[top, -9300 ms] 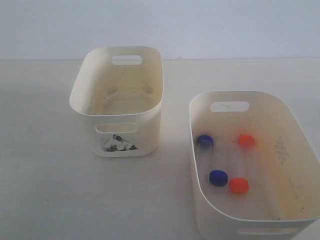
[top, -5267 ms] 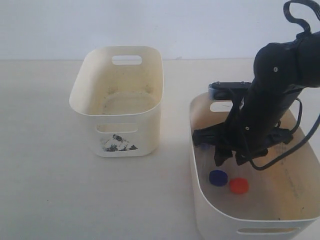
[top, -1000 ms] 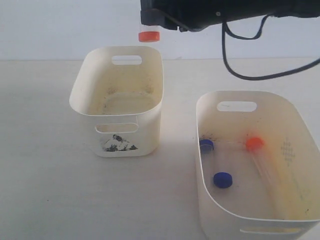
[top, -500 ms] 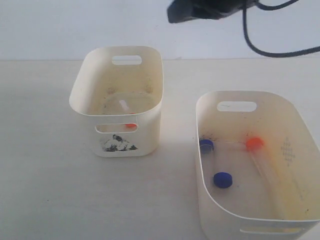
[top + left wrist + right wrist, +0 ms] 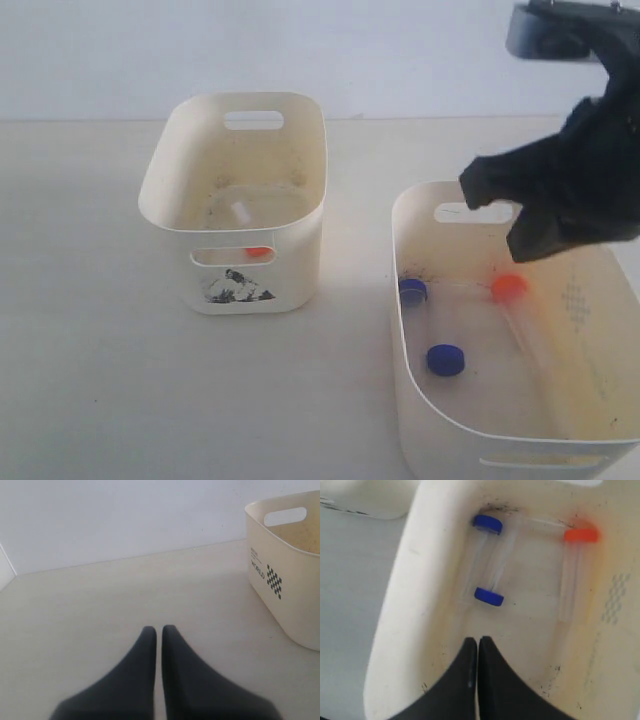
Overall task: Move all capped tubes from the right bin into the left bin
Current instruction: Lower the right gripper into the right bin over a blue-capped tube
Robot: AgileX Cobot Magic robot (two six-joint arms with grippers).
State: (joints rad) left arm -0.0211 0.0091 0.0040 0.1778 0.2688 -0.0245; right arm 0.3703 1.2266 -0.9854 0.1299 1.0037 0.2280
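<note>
Three capped tubes lie in the right bin (image 5: 436, 438): two blue-capped tubes (image 5: 412, 291) (image 5: 446, 360) and an orange-capped tube (image 5: 510, 288). Seen from the right wrist, they are the blue caps (image 5: 487, 524) (image 5: 489, 596) and the orange cap (image 5: 580, 534). A fourth tube lies in the left bin (image 5: 170, 170), its orange cap (image 5: 258, 252) showing through the handle slot. My right gripper (image 5: 478, 641) is shut and empty, hovering above the right bin's floor, apart from the tubes. My left gripper (image 5: 156, 629) is shut, empty, over bare table.
The black right arm (image 5: 575, 185) hangs over the right bin's far right side and hides part of it. The left wrist view shows a cream bin (image 5: 280, 595) with a checkered sticker off to one side of my left gripper. A pale wall stands behind the table.
The orange-capped tube held above the left bin has dropped into it. The right arm has swung back from over the left bin and come down over the right bin.
</note>
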